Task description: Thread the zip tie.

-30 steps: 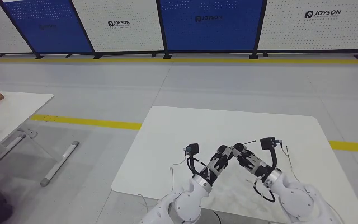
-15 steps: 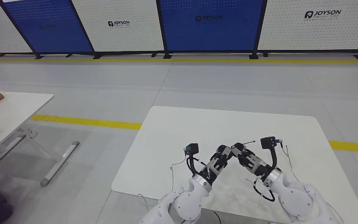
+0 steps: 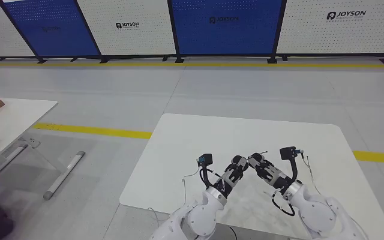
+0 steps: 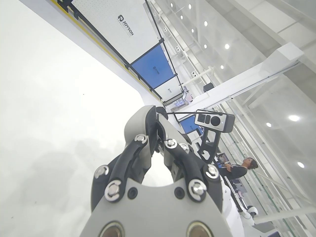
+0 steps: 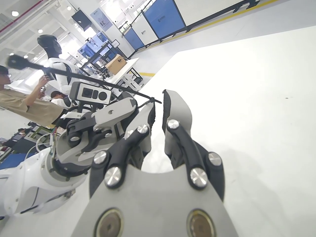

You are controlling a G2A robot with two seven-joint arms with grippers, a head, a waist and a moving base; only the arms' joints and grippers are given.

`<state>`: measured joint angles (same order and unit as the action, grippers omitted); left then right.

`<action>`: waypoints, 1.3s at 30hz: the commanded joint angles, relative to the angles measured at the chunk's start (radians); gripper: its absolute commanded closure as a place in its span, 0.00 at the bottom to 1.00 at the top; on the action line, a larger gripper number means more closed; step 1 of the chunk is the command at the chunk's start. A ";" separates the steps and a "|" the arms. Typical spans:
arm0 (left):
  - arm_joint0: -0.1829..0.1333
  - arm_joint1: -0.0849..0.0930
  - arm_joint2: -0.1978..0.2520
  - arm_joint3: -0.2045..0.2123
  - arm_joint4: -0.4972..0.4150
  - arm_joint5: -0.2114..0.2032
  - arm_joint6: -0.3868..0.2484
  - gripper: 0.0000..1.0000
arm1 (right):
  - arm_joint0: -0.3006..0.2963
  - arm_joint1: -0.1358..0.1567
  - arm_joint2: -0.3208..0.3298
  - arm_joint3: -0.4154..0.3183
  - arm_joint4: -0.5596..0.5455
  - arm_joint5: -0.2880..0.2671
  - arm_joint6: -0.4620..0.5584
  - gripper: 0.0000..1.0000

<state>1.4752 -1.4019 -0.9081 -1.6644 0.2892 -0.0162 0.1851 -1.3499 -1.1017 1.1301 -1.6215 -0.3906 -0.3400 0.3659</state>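
Low centre in the top view, above the white table (image 3: 240,132), the left gripper (image 4: 156,114) pinches the black zip tie (image 5: 86,81). The right gripper (image 5: 159,99), narrowly parted, sits at its end. Threading seems underway; feeding it on calls for fine alignment.

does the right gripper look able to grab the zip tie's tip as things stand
Probably yes: the tip of the zip tie sits right at the narrow gap of the right gripper, its jaws slightly apart, nothing in between. The left gripper, shut on the tie, crowds it closely.

Left tool (image 4: 157,119) and right tool (image 5: 158,104) tip to tip, zip tie (image 5: 118,90) jutting between, open table (image 3: 252,129) beyond and either side
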 commanded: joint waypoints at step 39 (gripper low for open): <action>-0.012 -0.006 -0.013 -0.015 -0.012 0.117 -0.023 1.00 | 0.021 -0.012 -0.009 0.020 -0.160 0.048 0.002 0.70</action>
<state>1.4631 -1.4078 -0.9202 -1.6797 0.2781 0.1003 0.1627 -1.3295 -1.1132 1.1225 -1.6012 -0.5377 -0.2968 0.3678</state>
